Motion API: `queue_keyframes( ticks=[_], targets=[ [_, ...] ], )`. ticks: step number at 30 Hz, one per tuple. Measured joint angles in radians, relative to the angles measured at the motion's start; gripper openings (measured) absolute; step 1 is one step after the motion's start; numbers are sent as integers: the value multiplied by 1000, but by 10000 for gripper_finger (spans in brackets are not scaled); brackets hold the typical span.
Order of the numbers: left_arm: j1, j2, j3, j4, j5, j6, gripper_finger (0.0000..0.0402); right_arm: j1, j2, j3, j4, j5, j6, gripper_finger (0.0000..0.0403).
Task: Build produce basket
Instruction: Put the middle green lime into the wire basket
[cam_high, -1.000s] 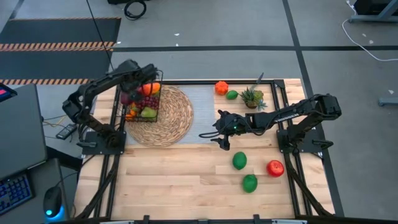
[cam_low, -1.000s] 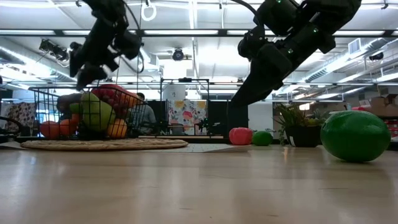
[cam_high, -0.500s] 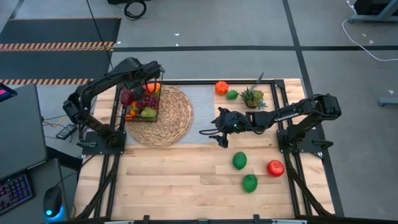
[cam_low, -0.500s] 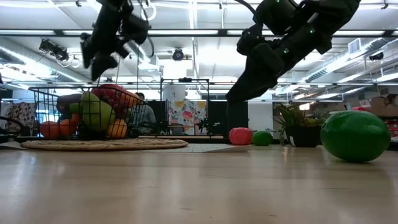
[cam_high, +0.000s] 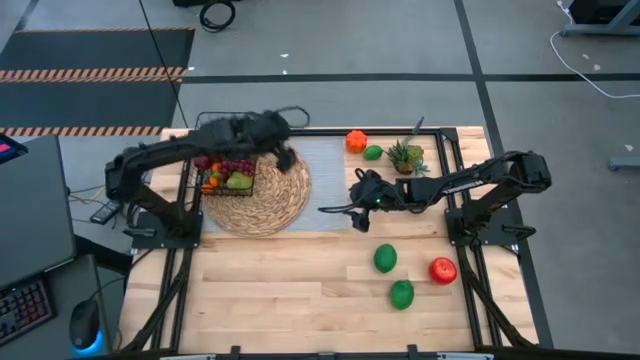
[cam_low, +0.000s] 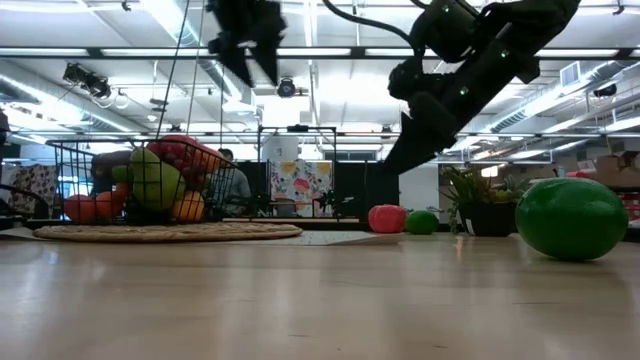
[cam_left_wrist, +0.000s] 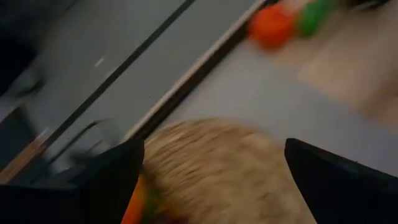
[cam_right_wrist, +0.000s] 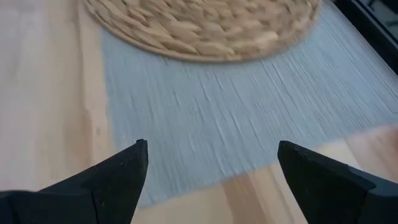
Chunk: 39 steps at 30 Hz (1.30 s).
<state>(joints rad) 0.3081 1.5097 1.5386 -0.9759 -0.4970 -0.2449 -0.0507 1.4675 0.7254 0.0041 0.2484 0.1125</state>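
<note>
Left gripper (cam_high: 283, 152) swung off the basket (cam_high: 228, 172) toward bench middle — fingers apart, empty. Right gripper (cam_high: 355, 205) fingers apart over the grey cloth (cam_high: 330, 165). Basket holds produce (cam_high: 232, 176) on the mat (cam_high: 262, 187).

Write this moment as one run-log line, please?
left claw: open, empty, above mat | right claw: open, empty, mid-table | basket: filled | loose produce: five pieces
</note>
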Motion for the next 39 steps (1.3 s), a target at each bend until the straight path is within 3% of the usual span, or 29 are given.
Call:
queue_keyframes(
  ticks=[9,17,21,25,31,36,39],
  targets=[
    [-175,0,-202,454,160,-6,396,-17,-166,0,-198,-13,79,348],
    [-286,0,-558,1064,214,-96,396,-9,-287,-1,-424,-28,171,346],
    [-354,0,-745,1429,214,-161,396,3,-306,-43,-414,-97,173,346],
    [-426,0,-880,1692,209,-191,396,3,-305,-68,-371,-173,161,346],
    [-522,0,-932,1763,174,-190,396,27,-294,-69,-343,-278,276,346],
    [-567,2,-932,1759,147,-125,396,129,-282,-69,-386,-403,362,346],
    [-575,2,-932,1756,141,-112,396,211,-273,-69,-427,-421,378,346]
  ],
)
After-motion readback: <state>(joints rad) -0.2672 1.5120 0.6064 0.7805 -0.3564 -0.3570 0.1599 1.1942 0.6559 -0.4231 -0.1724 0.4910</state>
